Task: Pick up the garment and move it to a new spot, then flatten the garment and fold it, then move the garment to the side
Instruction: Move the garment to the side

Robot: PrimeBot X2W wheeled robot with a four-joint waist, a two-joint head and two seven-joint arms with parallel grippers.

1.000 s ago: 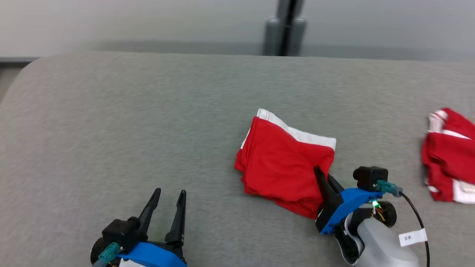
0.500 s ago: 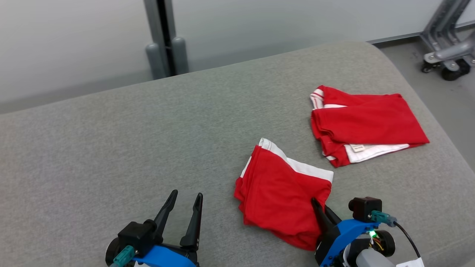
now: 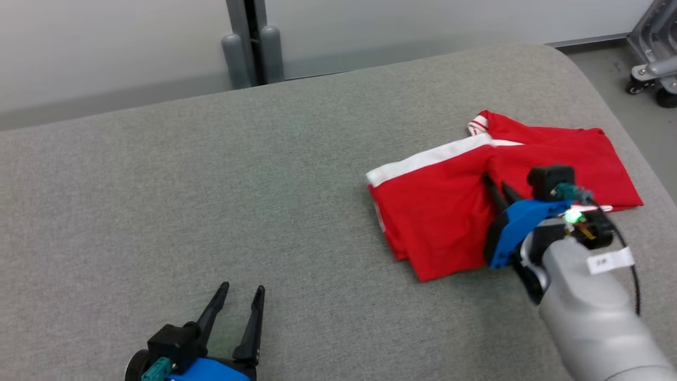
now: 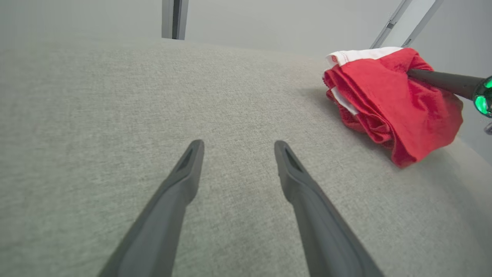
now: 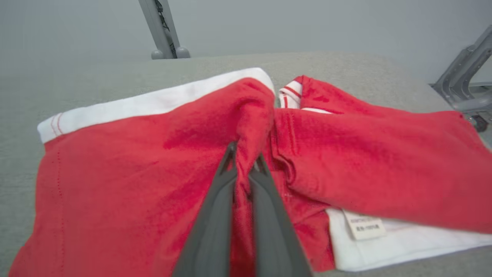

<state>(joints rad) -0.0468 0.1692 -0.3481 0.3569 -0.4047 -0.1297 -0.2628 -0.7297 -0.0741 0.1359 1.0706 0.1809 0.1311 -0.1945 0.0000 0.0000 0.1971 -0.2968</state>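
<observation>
Red folded garment (image 3: 428, 222) sits right of centre on the grey padded surface (image 3: 211, 185), its white waistband along the far edge running left to right, one near corner pointing toward the robot. The right gripper (image 3: 494, 182) pinches its right edge beside a second red garment (image 3: 555, 153). The left gripper (image 3: 242, 287) is spread, well apart.

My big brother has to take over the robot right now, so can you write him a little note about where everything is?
Left gripper: open, holding nothing, low over the grey table.
Right gripper: fingers shut on a pinch of the folded red garment.
Garment: at the table's right side, against the other red garment.
Done: it looks folded.
Left to do: set it down at the side and let go.
</observation>
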